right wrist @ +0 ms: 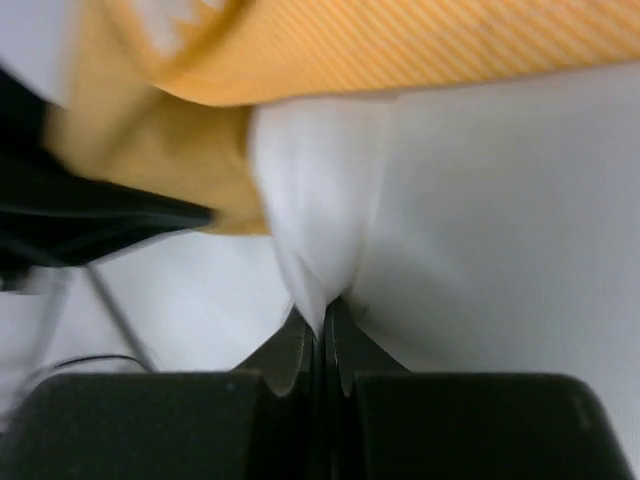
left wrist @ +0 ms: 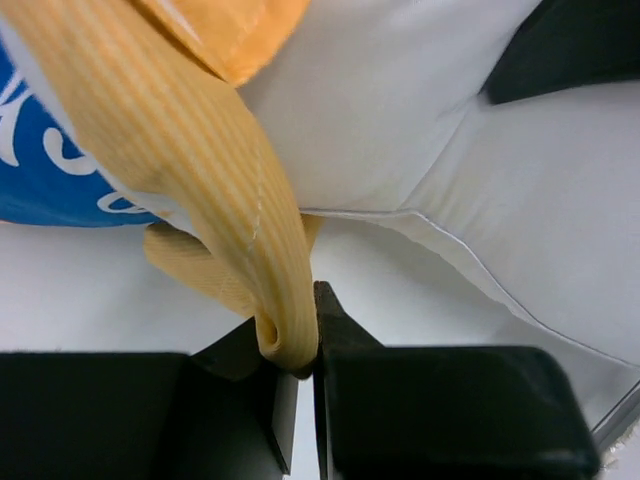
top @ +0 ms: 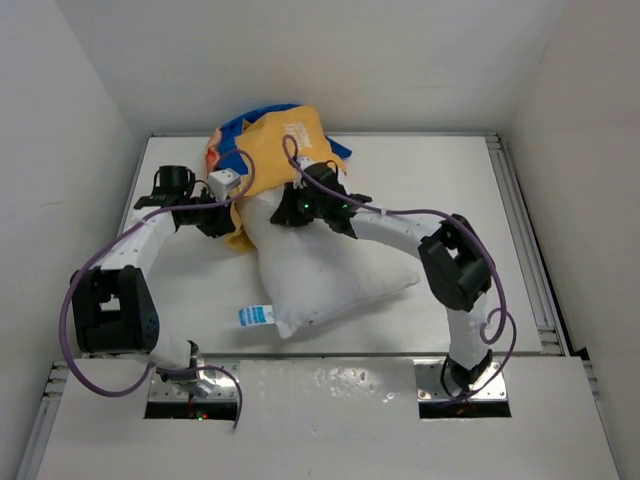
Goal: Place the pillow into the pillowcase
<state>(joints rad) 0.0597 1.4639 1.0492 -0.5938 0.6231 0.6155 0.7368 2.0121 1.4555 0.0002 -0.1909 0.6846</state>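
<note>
Pinching pillow (right wrist: pixel 318 200), right end effector (right wrist: pixel 322 322), pillowcase (right wrist: pixel 420 50) adjacent

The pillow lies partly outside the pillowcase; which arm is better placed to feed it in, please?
Right, probably: the right gripper pinches the pillow by the pillowcase, while the left gripper holds its hem.

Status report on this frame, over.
Both shut: left hand on pillowcase edge, right hand on pillow. Pillow mostly outside. No obstruction seen.

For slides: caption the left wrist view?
Left fingers pinch a fold of orange pillowcase hem, white pillow beside it.
</note>
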